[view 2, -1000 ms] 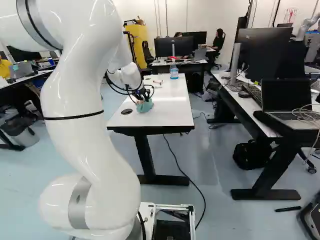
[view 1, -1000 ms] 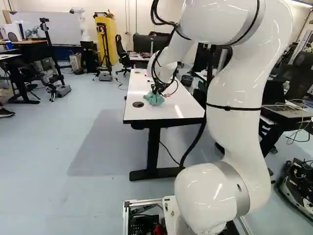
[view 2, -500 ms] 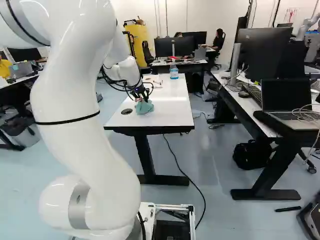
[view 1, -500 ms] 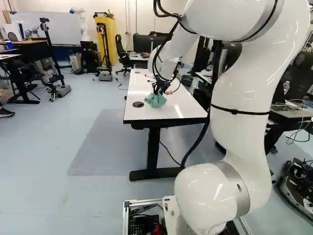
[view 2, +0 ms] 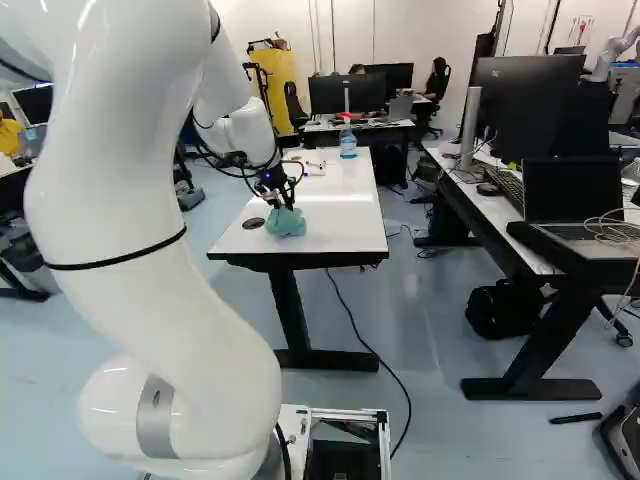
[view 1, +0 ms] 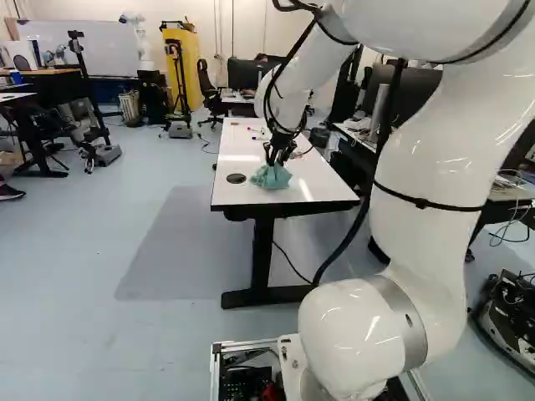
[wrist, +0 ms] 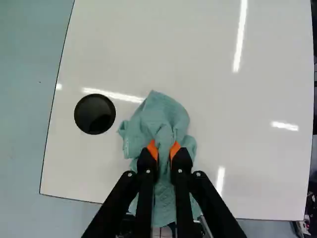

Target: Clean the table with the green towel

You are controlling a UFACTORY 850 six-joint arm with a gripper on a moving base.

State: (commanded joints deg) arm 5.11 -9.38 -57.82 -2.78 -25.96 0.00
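Towel [wrist: 161,111] is on the bench [wrist: 198,39], near end, just beside the black disc [wrist: 94,114]. End effector [wrist: 163,151] is nearly closed on it: cloth bunched betw. the orange pads [wrist: 152,148], gripped from both sides, w/ loose folds spread ahead & either side.

Progress: pick-up done, cloth down on the surface, so prob. in the wiping step. Can't tell how much is wiped; no clear dirt or streaks to judge by, only lamp glare. Left to do, I'd guess: passes over the rest, esp. the middle & far end, then finish & let go of the cloth. Bottle [view 2: 347,140] & markers [view 1: 255,129] stand/lie toward the far end, so go round them or shift them 1st.

Edges: near edge is close behind the cloth, side edge just past the disc; a long stroke either way could drag cloth over. Most room is ahead & toward the bench's right side in the L base view. Disc rim might snag a fold, so keep pressure light there. Far strokes need more reach from the arm [view 2: 130,200].
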